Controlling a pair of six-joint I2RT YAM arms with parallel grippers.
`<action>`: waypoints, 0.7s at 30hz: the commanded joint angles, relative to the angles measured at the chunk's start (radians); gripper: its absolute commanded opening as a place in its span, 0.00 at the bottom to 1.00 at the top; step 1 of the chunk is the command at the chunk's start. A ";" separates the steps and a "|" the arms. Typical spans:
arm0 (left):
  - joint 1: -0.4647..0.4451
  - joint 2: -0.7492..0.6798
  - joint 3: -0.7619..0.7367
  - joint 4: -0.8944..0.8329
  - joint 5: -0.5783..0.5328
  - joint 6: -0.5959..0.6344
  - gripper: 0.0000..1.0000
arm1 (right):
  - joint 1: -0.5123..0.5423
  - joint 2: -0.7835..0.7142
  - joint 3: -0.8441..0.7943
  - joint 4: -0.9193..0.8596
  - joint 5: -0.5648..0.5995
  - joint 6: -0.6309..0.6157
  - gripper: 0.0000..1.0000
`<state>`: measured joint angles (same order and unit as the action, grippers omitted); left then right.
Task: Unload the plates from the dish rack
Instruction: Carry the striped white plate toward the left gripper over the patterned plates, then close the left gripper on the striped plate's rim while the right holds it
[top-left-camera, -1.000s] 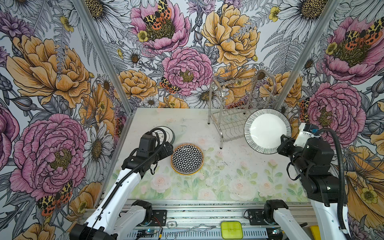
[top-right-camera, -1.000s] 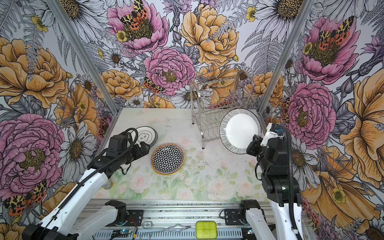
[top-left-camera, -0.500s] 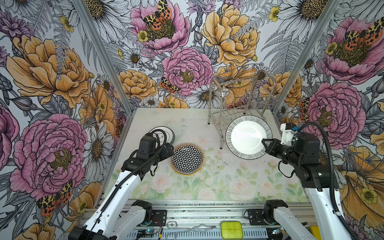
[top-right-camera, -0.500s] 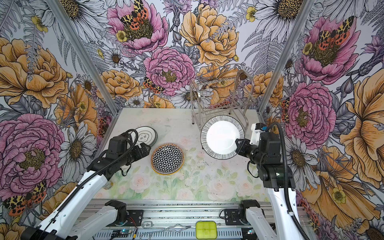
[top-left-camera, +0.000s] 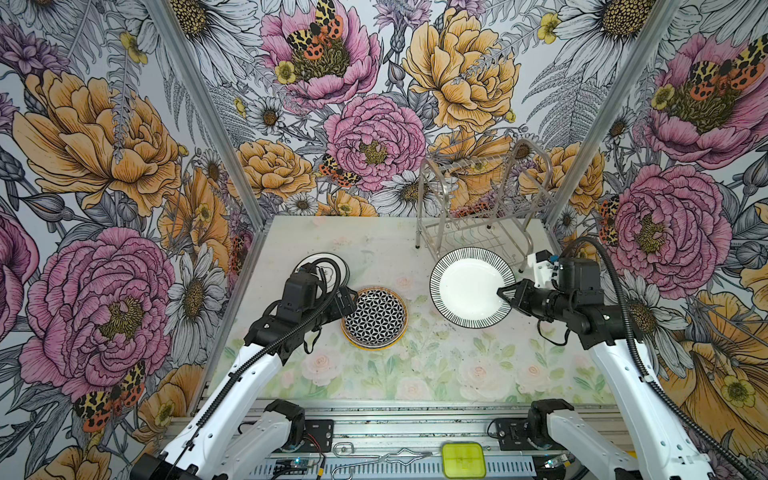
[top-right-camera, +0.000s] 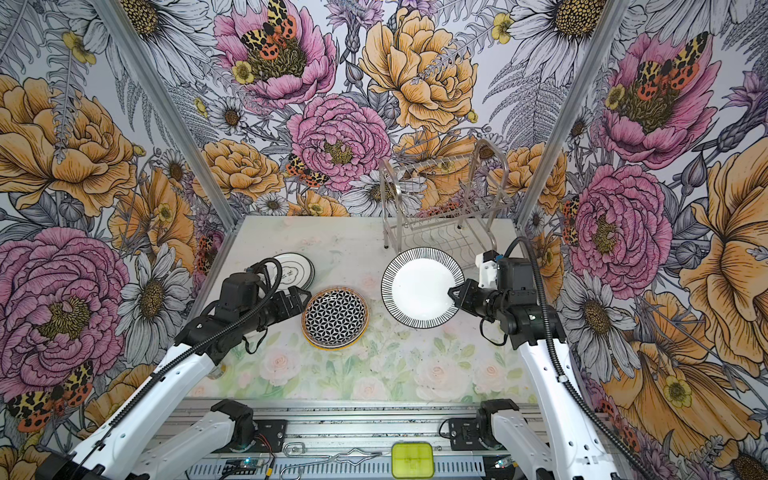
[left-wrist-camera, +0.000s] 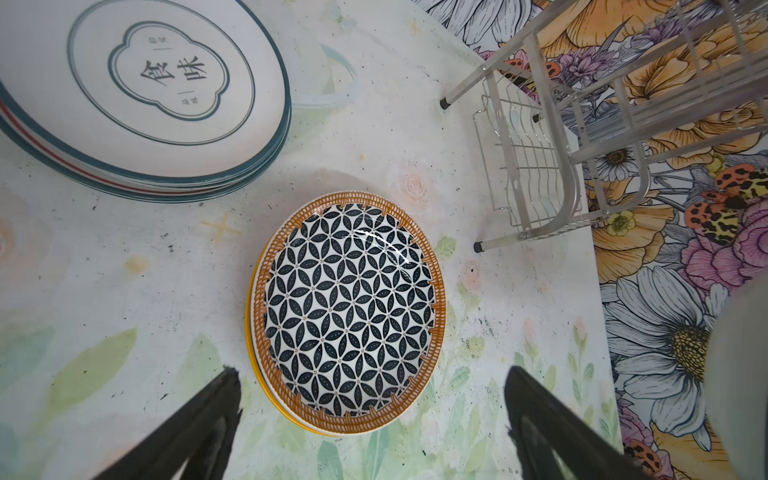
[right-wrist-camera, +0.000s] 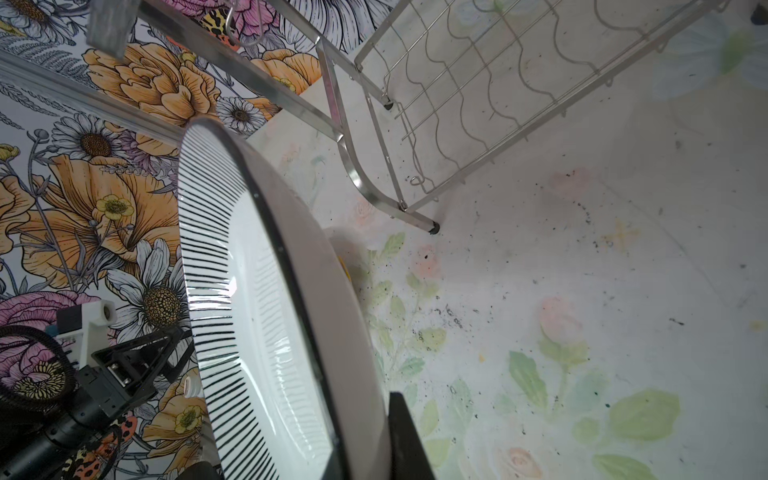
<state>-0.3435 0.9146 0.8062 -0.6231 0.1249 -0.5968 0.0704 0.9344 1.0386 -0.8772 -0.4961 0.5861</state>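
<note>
The right jaws pinched the striped plate (top-left-camera: 469, 291) by its rim, carrying it tilted above the worktop (top-left-camera: 436, 374) just in front of the rack (top-left-camera: 478, 208). An edge grip probably suits lifting a plate out of the wires and laying it flat. The left jaws stood spread wide beside the lattice plate (top-left-camera: 376, 318), holding nothing. That plate lay on a yellow-rimmed plate (left-wrist-camera: 250, 328). A stack (left-wrist-camera: 137, 83) topped by a plate with characters sat near it, likely sorted by size. The rack showed no plates on either level.
</note>
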 joint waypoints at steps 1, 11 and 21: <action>-0.014 0.019 0.039 0.068 0.058 -0.015 0.99 | 0.044 0.026 0.014 0.147 -0.070 0.008 0.00; -0.040 0.104 0.038 0.179 0.151 -0.028 0.99 | 0.209 0.187 -0.008 0.294 -0.048 0.042 0.00; -0.045 0.154 0.027 0.241 0.214 -0.032 0.98 | 0.335 0.302 -0.079 0.549 -0.049 0.143 0.00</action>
<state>-0.3779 1.0573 0.8261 -0.4202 0.3027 -0.6296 0.3828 1.2339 0.9504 -0.5480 -0.4942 0.6670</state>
